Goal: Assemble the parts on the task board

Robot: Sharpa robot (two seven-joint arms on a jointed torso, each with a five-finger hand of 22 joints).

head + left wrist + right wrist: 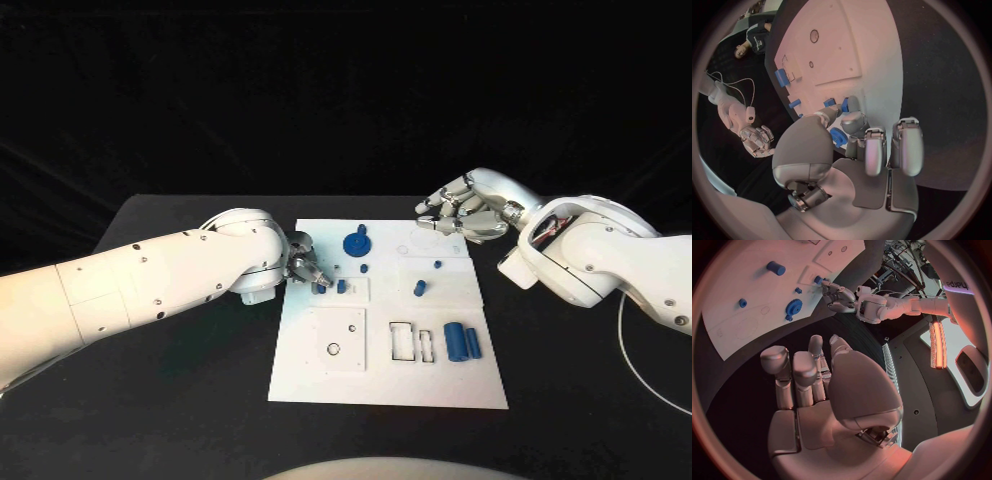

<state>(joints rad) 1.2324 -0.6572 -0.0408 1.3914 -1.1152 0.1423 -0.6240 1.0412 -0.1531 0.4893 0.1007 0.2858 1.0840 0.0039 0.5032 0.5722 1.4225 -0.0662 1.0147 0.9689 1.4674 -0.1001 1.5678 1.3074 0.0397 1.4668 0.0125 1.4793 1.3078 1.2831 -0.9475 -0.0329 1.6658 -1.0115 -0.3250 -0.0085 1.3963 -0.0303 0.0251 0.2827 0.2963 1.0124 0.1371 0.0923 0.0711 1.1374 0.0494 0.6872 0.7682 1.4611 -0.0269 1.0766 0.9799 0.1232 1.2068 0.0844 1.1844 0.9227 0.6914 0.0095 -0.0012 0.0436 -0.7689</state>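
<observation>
The task board (pixel 387 375) lies between both arms. At its near-left edge the left hand (pixel 300 268) pinches a small blue part (pixel 837 136) in its fingertips, just beside a blue peg (pixel 342 286) standing on the board. To seat it well, I judge the hand should keep the part level and lower it straight. The right hand (pixel 464 212) hovers over the board's far corner, fingers curled, holding nothing. Between the hands stands a blue gear (pixel 355 242); two blue cylinders (pixel 460 341) lie side by side, clear of the work.
</observation>
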